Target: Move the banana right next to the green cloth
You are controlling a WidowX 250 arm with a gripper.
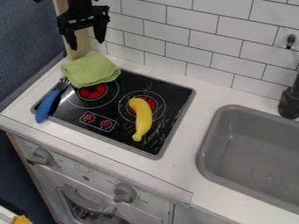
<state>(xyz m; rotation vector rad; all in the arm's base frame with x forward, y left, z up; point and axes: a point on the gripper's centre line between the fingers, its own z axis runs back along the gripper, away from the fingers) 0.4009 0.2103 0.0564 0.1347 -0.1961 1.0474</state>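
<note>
The gripper (87, 45) hangs high at the back left, behind the green cloth (90, 70), its two fingers spread and nothing between them. That fits a grasp not yet made, and the height presumably leaves it room to come over the cloth from above.

The banana (142, 119) lies on the black stovetop (125, 142), across the right-hand burner, its narrow end towards the front edge. It is well apart from the cloth, which is bunched at the stove's back left corner, partly over the left burner and partly on the white worktop (192, 94). The banana probably wants a grip across its middle (the curve could make it roll or swing), then a short carry to the cloth's near right side. Set down too far over, it might push or ride up on the cloth. The blue-handled fork (46, 105) rests at the left edge, out of that likely path.

As for containers, the grey sink (209, 151) is let into the worktop at the right, a round drain in its floor; the banana is outside it.
</note>
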